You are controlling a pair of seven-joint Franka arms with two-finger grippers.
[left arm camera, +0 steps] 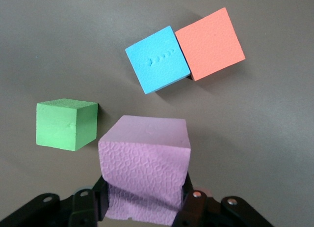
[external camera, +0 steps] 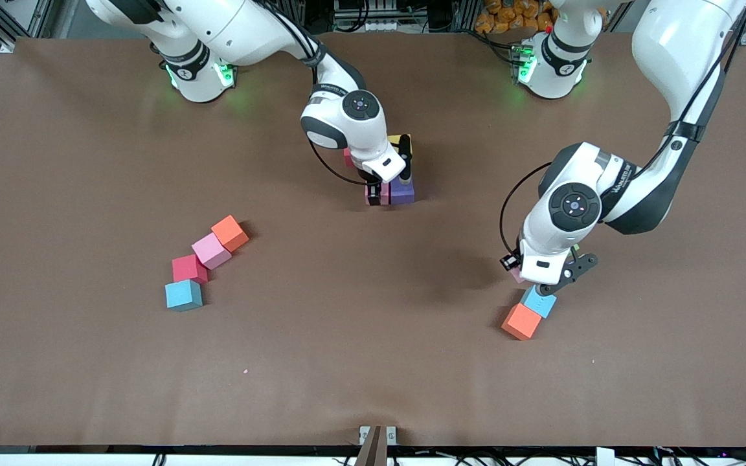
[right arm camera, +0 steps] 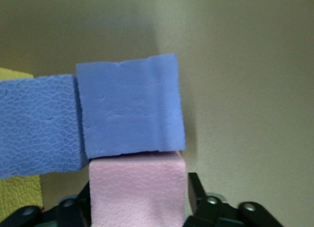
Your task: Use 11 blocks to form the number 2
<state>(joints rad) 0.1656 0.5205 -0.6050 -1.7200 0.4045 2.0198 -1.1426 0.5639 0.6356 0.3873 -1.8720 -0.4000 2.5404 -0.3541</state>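
Nearest the front camera sits an orange cube (external camera: 520,321) on the brown bench (external camera: 373,362), touching a light blue cube (external camera: 539,301) just farther from the camera, both toward the left arm's end. Over that pair hangs the left gripper (external camera: 544,285), its jaws clamped on a pink cube (left arm camera: 144,170) held clear of the bench; the left wrist view also shows a single green cube (left arm camera: 66,124) resting near the blue one, apart from it. Toward the right arm's end four blocks lie in a loose diagonal chain, each touching the next — a light blue cube (external camera: 183,294) nearest the camera, then a red cube (external camera: 190,268), a pink cube (external camera: 211,250) and an orange cube (external camera: 230,233) farthest. Near the middle of the bench, closer to the robots' bases, the start of the number 2 (external camera: 394,175) is mostly covered by the right arm: a purple cube (external camera: 402,190) shows beside a pink cube (external camera: 384,192), with a yellow cube (external camera: 404,140) and a sliver of red farther from the camera. The right gripper (external camera: 376,194) is down at this cluster with its jaws on either side of the pink cube — whether they grip it or stand just off it I cannot tell. In the right wrist view that pink cube butts against a purple cube (right arm camera: 130,106), a second purple cube (right arm camera: 37,124) beside it.
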